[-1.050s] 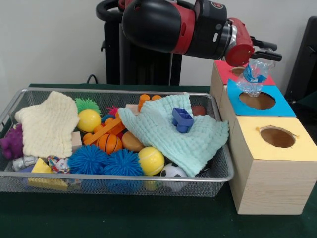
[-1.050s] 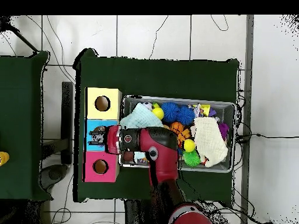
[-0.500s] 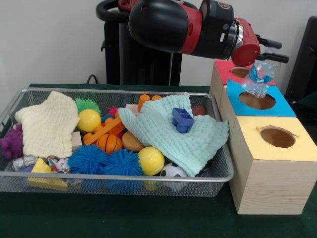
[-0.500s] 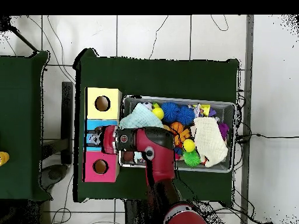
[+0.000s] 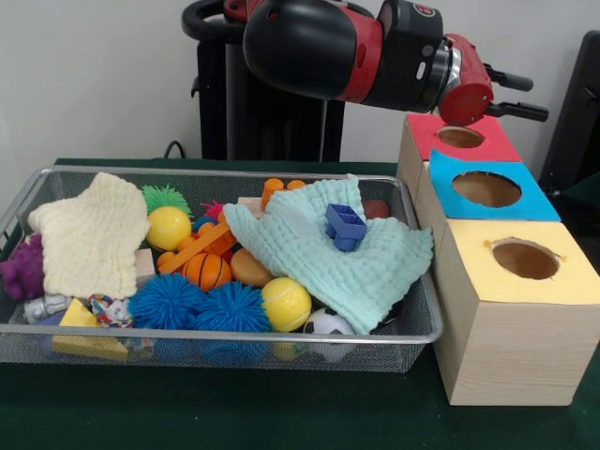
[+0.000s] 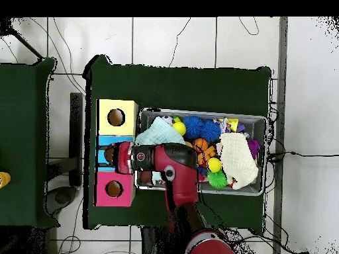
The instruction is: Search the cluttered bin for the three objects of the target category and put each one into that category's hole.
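Note:
My gripper (image 5: 516,97) hovers open and empty above the row of boxes, over the blue-topped box (image 5: 539,202). The blue box's round hole (image 5: 487,188) shows nothing inside from here. In the overhead view the gripper (image 6: 112,157) sits over the blue box (image 6: 102,142). The wire bin (image 5: 234,335) holds a mint cloth (image 5: 328,258) with a blue cutter shape (image 5: 345,225) on it, a cream cloth (image 5: 89,234), blue spiky balls (image 5: 169,300), a yellow ball (image 5: 286,303) and a small basketball (image 5: 208,270).
The yellow-topped box (image 5: 572,277) stands nearest the camera, to the right of the bin. A purple toy (image 5: 21,269) lies at the bin's left end and a soccer ball (image 5: 328,322) at its front rim. The arm's large links (image 5: 328,47) hang over the bin's back right.
The crumpled clear and blue plastic piece that hung from the gripper over the blue box is gone from view. The fingers now stand empty. The arm has hardly moved.

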Robot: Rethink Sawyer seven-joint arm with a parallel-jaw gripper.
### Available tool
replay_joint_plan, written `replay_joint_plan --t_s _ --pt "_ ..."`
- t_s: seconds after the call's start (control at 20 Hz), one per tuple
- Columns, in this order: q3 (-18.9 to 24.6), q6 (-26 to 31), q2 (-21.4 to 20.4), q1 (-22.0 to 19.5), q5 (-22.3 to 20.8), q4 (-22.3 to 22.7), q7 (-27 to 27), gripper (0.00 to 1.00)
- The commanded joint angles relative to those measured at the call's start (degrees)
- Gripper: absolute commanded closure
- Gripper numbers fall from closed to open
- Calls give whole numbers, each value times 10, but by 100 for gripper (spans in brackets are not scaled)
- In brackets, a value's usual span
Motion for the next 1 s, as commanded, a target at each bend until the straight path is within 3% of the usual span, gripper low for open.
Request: replay_joint_plan --t_s 0.05,0.4,1.0 --pt "36 -63 4 -4 25 -42 -96 0" --pt "16 -58 21 -46 -80 -79 -61 0" --pt "-26 -162 46 -87 -256 -155 -46 0"
